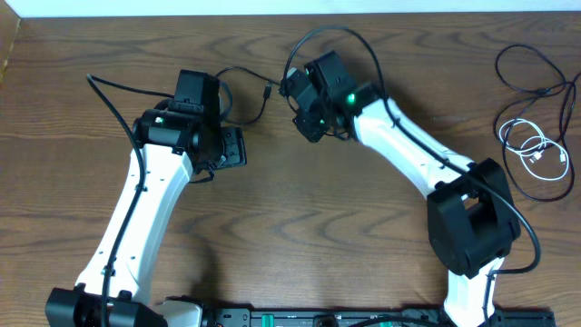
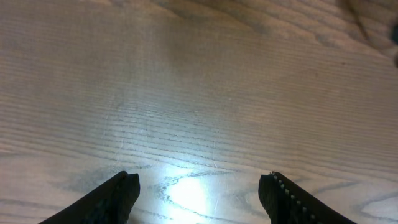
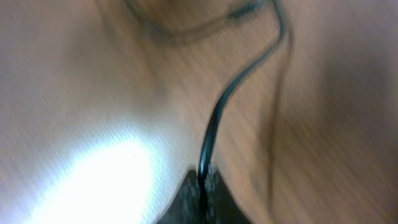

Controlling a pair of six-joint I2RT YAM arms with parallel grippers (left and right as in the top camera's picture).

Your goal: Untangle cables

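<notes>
2 arms over table [image 1: 272, 227]. L gripper [image 2: 199, 183] released: fingers [image 2: 121, 196] apart, only bare wood between them. R gripper [image 3: 202, 186] clenched on thin black cable [image 3: 214, 121]. Cord runs up from the tips, then bends off; pic is blurry. In overhead, R gripper [image 1: 292, 89] sits top-centre, L gripper [image 1: 227, 147] near, on its left. Second black cable [image 1: 543, 91] and white cable [image 1: 531, 145] lie in loose overlapping loops at far right edge, well apart from both grippers.
</notes>
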